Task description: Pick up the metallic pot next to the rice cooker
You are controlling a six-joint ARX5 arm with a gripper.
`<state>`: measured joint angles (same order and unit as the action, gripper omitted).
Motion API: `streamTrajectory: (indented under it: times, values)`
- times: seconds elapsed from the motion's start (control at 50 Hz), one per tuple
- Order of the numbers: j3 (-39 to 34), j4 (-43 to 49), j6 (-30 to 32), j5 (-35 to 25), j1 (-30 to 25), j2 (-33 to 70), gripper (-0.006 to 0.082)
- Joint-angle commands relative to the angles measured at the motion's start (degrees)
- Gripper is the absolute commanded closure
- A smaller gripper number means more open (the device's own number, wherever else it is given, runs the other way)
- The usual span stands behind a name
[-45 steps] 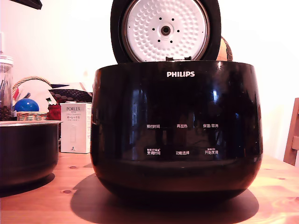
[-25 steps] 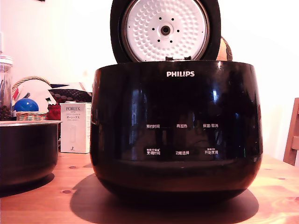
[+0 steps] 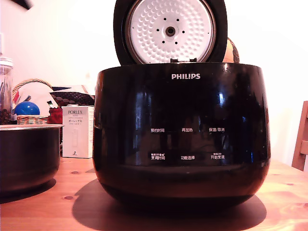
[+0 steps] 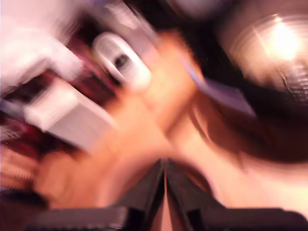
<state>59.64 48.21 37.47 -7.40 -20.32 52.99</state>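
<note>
While the rice cooker (image 3: 182, 137) fills the centre of the exterior view, its round lid (image 3: 170, 31) stands raised at 12 o'clock, the dimpled silver-white inner plate facing the camera. The glossy black body carries the white "PHILIPS" logo and two rows of white button labels, and it rests on the wooden counter (image 3: 284, 202). The metallic pot (image 3: 26, 156) sits on the same counter at 9 o'clock from the cooker, near it but apart, cut off by the exterior view's left edge; its dark wall curves in toward the base and a thin silvery rim runs along the top. Behind the pot and the cooker, a white "PORLEX" box (image 3: 78, 132) stands upright. Farther back, at 10 o'clock from the cooker, a woven wicker basket (image 3: 30, 102) holds a blue ball (image 3: 27, 108), and a clear jar (image 3: 6, 91) stands at the exterior view's left edge. A wooden chair part (image 3: 301, 139) shows at 3 o'clock.

The wrist view is heavily motion-blurred. The fingers (image 4: 165, 192) appear as two dark blades meeting in a narrow V, closed together with nothing visible between them. The rice cooker's bright metallic interior (image 4: 276, 45) can be made out beyond them; the remaining shapes cannot be identified.
</note>
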Motion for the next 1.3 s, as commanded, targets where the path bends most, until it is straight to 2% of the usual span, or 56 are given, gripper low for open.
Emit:
streamTrajectory:
  times: [0.0, 0.12, 0.2, 0.26, 0.32, 0.36, 0.46, 1.28]
  values:
    - [-1.22, 3.5, 2.08, 0.66, 0.07, 2.51, 0.0791]
    - [-1.22, 9.18, 2.03, 2.4, 0.09, 6.56, 0.0787]
    - [-1.22, 9.9, 1.36, 2.58, 0.35, 9.33, 0.0729]
    - [-1.22, 10.1, 0.57, 2.73, 0.35, 11.32, 0.0619]
    - [-1.22, 10.08, 0.39, 3.8, 0.35, 13.44, 0.0455]
    - [-1.22, 10.12, -1.27, 4.94, 0.35, 14.82, 0.0376]
    - [-1.22, 10.16, -2.4, 8.35, 0.35, 18.12, 0.0276]
    - [-1.22, 6.88, -2.95, 4.15, 0.35, 33.0, 0.0295]
